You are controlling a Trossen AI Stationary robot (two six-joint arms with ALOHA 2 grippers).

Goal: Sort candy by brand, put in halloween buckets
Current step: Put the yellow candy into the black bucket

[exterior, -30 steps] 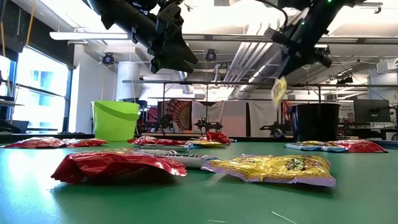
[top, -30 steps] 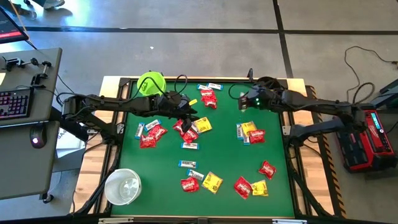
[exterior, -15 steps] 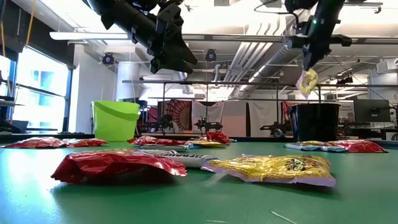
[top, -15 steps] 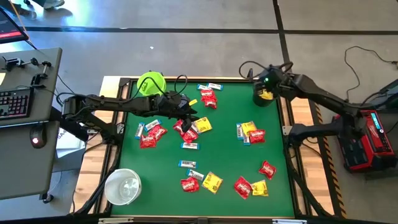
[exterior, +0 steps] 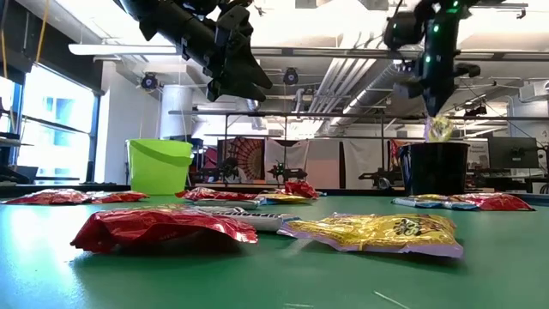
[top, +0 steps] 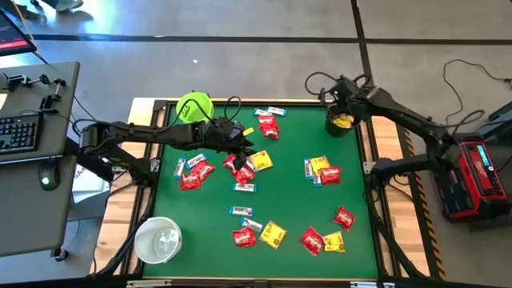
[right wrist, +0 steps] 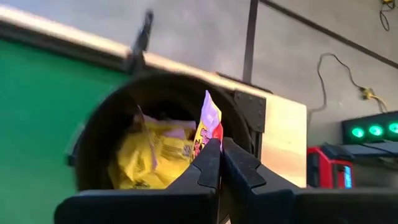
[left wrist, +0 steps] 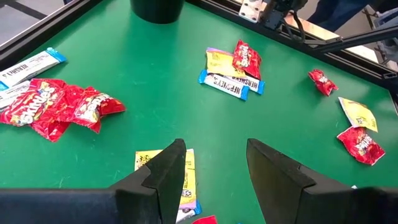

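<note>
The black bucket (top: 340,126) stands at the table's far right corner with yellow packets (right wrist: 149,158) inside. My right gripper (right wrist: 221,149) hangs over its mouth, shut on a yellow packet (exterior: 440,129). The lime green bucket (top: 194,106) stands at the far left, the white bucket (top: 158,240) at the near left corner. My left gripper (left wrist: 214,168) hovers open above a yellow packet (left wrist: 163,167) among the candy (top: 244,164) left of centre. Nothing is between its fingers. My right gripper pinches one end of the yellow packet (right wrist: 209,134) between its two shut fingers. The fingers slant down from above. The packet is lifted clear and hangs below the fingertips (exterior: 431,101), just over the black bucket's rim (exterior: 435,146).
Red packets, yellow packets and white-and-blue bars lie scattered over the green mat (top: 288,200), thickest left of centre and along the near edge. A raised dark frame (top: 376,200) borders the mat. A desk with a keyboard (top: 20,132) stands beyond the left edge.
My right gripper has swung toward the table's far right corner with the yellow packet and has turned as it went. It now stands over the black bucket. The packet now hangs just above the bucket's rim.
</note>
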